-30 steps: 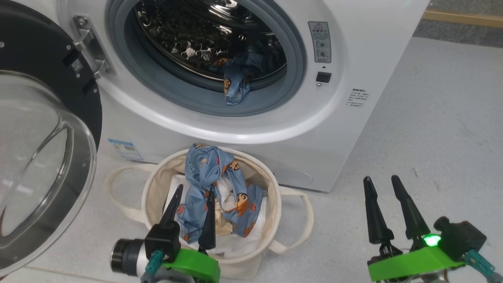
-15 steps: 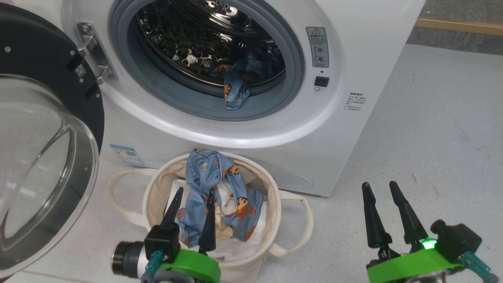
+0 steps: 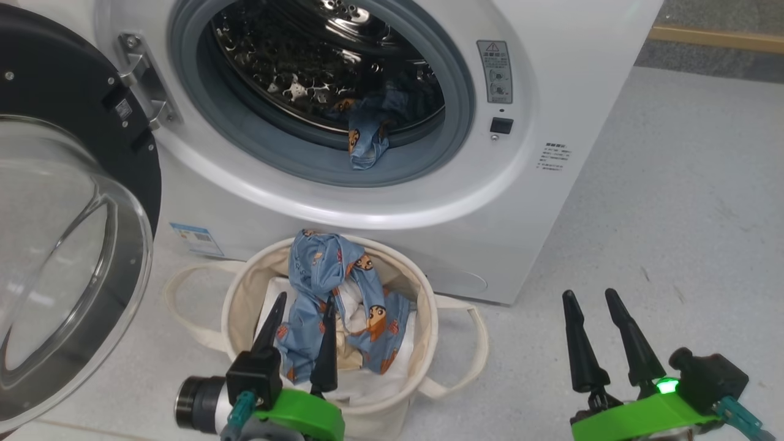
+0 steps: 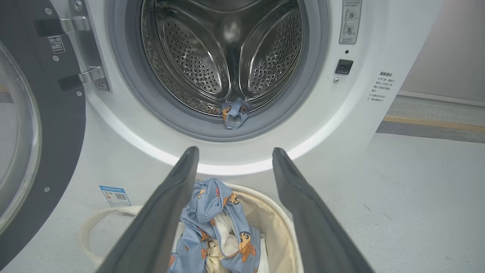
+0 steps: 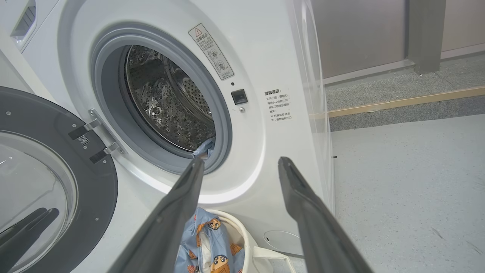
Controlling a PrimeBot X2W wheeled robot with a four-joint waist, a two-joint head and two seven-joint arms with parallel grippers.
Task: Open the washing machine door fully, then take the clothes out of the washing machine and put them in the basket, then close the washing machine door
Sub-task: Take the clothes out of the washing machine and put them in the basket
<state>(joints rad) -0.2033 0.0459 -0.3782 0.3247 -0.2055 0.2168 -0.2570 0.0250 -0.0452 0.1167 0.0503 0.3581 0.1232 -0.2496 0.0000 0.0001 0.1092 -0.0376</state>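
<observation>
We have the washing machine door (image 3: 61, 245) wide open and some clothes (image 3: 334, 306) in the basket (image 3: 429, 306), but a blue piece (image 3: 366, 138) hangs on the washing machine (image 3: 551, 79) drum lip; left gripper (image 3: 306, 298) and right gripper (image 3: 589, 293) are spread and empty, so unloading and door-closing are not yet done.

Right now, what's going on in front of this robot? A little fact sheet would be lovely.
Washing machine door: swung open, on the robot's left
Clothes left: one blue garment draped at the washing machine opening
Basket: on the floor before the machine, second blue garment inside
Left gripper: open, empty, over the basket
Right gripper: open, empty, over the floor
</observation>
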